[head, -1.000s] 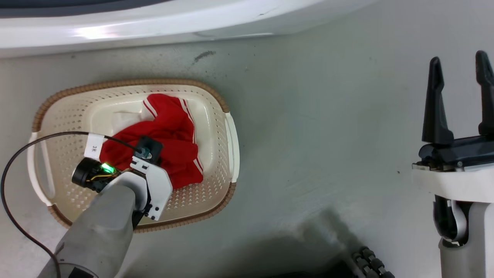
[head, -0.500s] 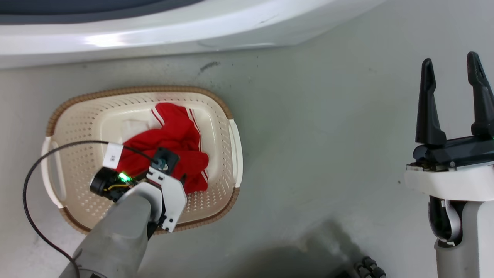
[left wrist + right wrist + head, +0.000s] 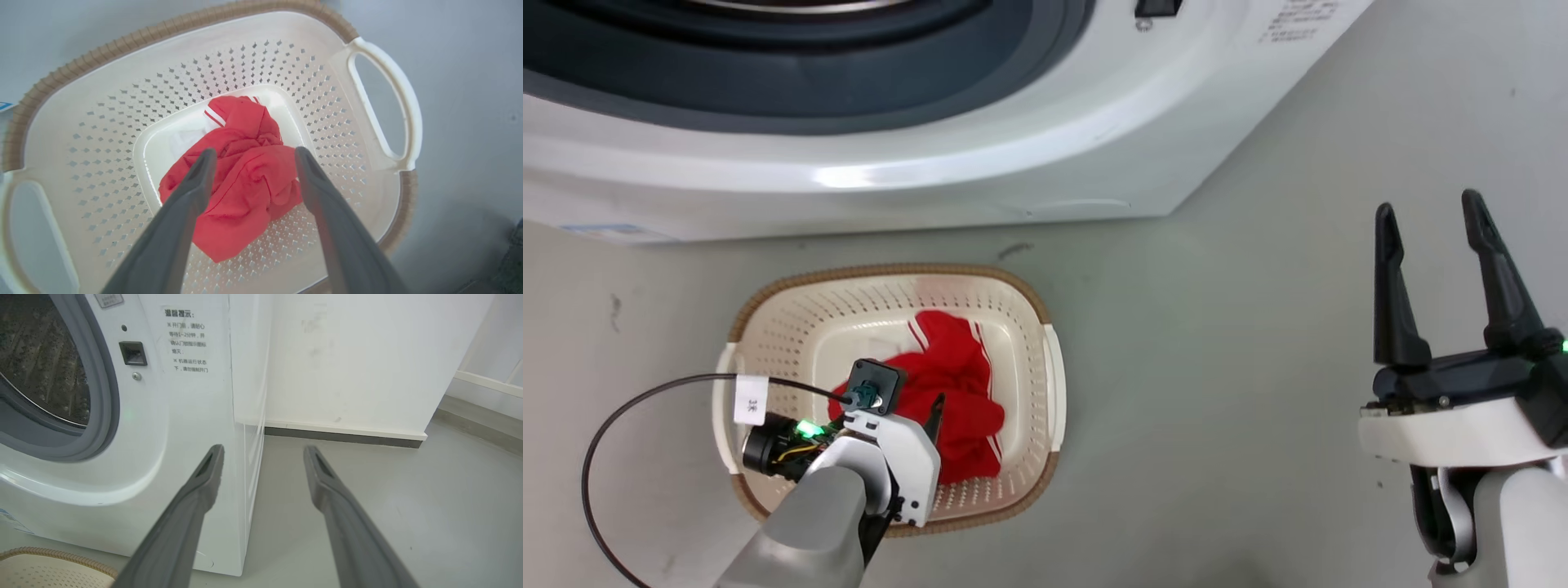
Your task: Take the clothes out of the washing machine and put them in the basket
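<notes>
The red clothes (image 3: pixel 960 384) lie crumpled on the bottom of the cream basket (image 3: pixel 890 271), which stands on the floor in front of the white washing machine (image 3: pixel 931 171). My left gripper (image 3: pixel 254 152) hangs open above the clothes (image 3: pixel 245 192), its fingers spread to either side of the heap and holding nothing. The basket's brown rim (image 3: pixel 122 36) and white handles surround it in the left wrist view. My right gripper (image 3: pixel 1427 206) is open and empty over bare floor, far right of the basket. In the right wrist view the right gripper (image 3: pixel 263 450) points at the washing machine's (image 3: pixel 184 416) front corner.
The grey door ring (image 3: pixel 768 65) and steel drum (image 3: pixel 41 355) face the basket. A black cable (image 3: pixel 621 416) loops from my left wrist over the basket's left side. Grey floor (image 3: pixel 1217 367) stretches right of the basket. A white wall with a dark baseboard (image 3: pixel 343 435) stands behind the machine.
The head camera has risen and tilted up, bringing more of the washing machine front into view. My left gripper has lifted off the clothes, which stay in the basket.
</notes>
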